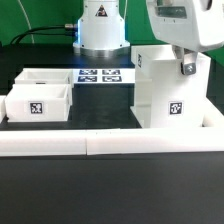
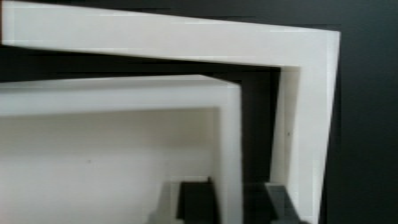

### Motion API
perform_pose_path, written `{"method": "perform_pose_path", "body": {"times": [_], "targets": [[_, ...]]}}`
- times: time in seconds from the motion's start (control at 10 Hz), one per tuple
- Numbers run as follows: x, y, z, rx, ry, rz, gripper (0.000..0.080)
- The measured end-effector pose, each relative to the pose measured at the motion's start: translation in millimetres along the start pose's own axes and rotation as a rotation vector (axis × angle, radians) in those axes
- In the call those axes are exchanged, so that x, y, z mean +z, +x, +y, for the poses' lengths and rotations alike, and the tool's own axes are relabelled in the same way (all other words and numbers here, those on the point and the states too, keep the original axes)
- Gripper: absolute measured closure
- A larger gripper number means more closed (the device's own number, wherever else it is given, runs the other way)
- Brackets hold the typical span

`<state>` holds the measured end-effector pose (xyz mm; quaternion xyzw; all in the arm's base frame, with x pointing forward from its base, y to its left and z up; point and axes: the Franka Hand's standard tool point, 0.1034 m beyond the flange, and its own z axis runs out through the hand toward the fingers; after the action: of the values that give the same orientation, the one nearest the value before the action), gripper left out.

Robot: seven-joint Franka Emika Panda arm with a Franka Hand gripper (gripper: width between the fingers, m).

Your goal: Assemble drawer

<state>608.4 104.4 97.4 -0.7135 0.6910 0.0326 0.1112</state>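
**Housing under the claw, trays well apart**

The drawer housing (image 1: 160, 95) stands upright at the exterior view's right, with your gripper (image 1: 187, 68) at its top. The fingertips (image 2: 267, 203) flank a wall, but you cannot tell if they pinch it. With a loose, off-centre grip the tall box could tip toward the trays (image 1: 40, 100).

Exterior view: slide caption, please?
Fingers at the tall box; front tray and rear tray sit at the exterior view's left.
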Motion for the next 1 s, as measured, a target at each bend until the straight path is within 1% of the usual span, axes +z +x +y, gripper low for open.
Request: {"method": "perform_pose_path", "body": {"times": [0.4, 0.6, 0.8, 1.0], "targets": [[0.9, -3.1, -0.1, -0.001, -0.001, -0.004, 0.0755], [2.4, -4.7, -14.2, -0.017, 0.003, -0.010, 0.0755], [3.4, -2.6, -32.6, -0.015, 0.016, -0.014, 0.0755], [4.6, -2.3, -44.0, -0.014, 0.025, -0.017, 0.0755]]}}
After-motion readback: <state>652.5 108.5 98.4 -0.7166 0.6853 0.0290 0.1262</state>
